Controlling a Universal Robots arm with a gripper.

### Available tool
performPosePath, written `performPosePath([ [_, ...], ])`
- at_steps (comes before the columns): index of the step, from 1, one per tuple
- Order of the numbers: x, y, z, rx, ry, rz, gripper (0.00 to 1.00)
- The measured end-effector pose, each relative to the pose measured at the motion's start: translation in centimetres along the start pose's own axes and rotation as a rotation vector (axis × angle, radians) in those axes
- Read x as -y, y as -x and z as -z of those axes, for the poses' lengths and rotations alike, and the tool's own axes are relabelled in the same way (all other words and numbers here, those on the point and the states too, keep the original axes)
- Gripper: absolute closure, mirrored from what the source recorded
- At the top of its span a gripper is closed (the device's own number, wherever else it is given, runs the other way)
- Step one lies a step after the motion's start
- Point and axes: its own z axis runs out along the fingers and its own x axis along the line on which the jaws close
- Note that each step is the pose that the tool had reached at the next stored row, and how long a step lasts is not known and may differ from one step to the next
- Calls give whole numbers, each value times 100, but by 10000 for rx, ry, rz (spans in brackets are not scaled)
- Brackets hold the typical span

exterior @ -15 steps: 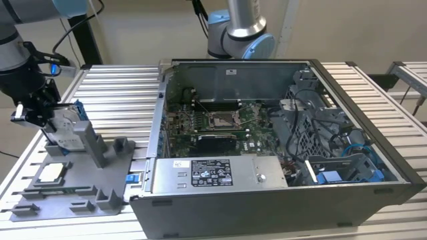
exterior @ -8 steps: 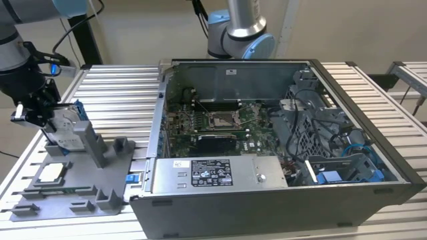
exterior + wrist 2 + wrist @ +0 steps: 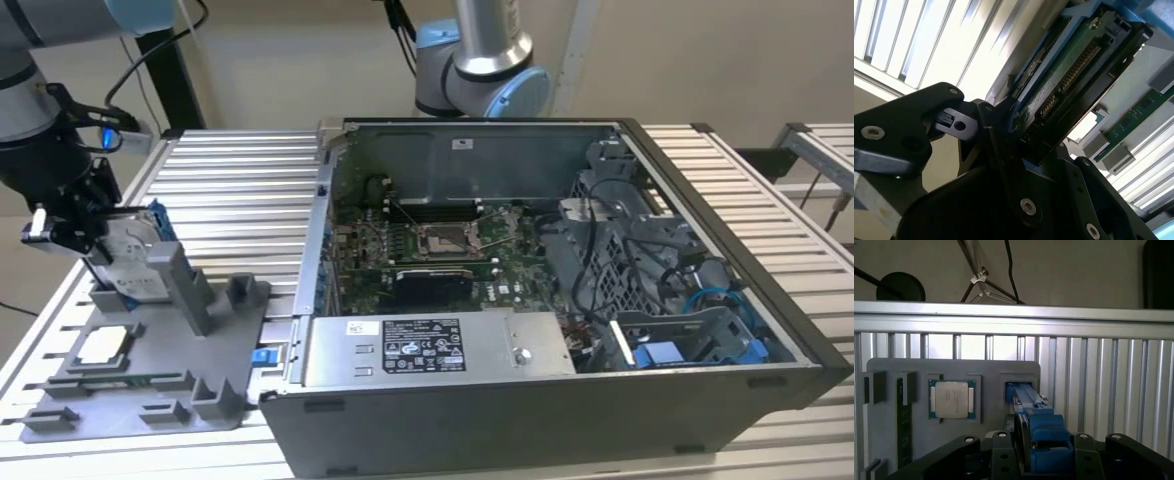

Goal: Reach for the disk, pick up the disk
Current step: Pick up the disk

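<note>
Presently the claw (image 3: 64,222) sits closed on the disk (image 3: 131,240), one black finger against each broad face, with no gap visible between fingers and drive in either wrist view. In the first wrist view the claw (image 3: 1041,442) has the disk (image 3: 1036,432) edge-on between its fingers, the blue bracket nearest the camera and the thin metal edge running away from it. In the second wrist view the claw (image 3: 1024,135) grips the end of the disk (image 3: 1069,65), whose green circuit board and blue frame reach out beyond the fingertips. The disk stands on edge, leaning a little, with its far end at the slot of the grey holder (image 3: 187,350) directly beneath the claw; I cannot tell whether it has come free of that slot. Just past the claw on the same holder (image 3: 989,372), beside the disk's slot, a square silver chip (image 3: 951,400) lies flat in its own recess, and it shows in the exterior view too (image 3: 104,345). Farther along from the claw, beyond the chip, a green memory stick (image 3: 900,430) rests in a narrow groove. The holder lies on a ribbed aluminium tabletop (image 3: 240,190) that runs out under and beyond the claw (image 3: 1094,380). Well apart from the claw, toward the exterior view's right, an open computer case (image 3: 534,300) lies on its side on that tabletop, its boards and cables exposed.
</note>
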Motion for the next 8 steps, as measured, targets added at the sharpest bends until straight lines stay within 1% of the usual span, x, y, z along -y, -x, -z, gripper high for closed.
performPosePath([
  [8,-1,0,1,0,2,-1,0],
])
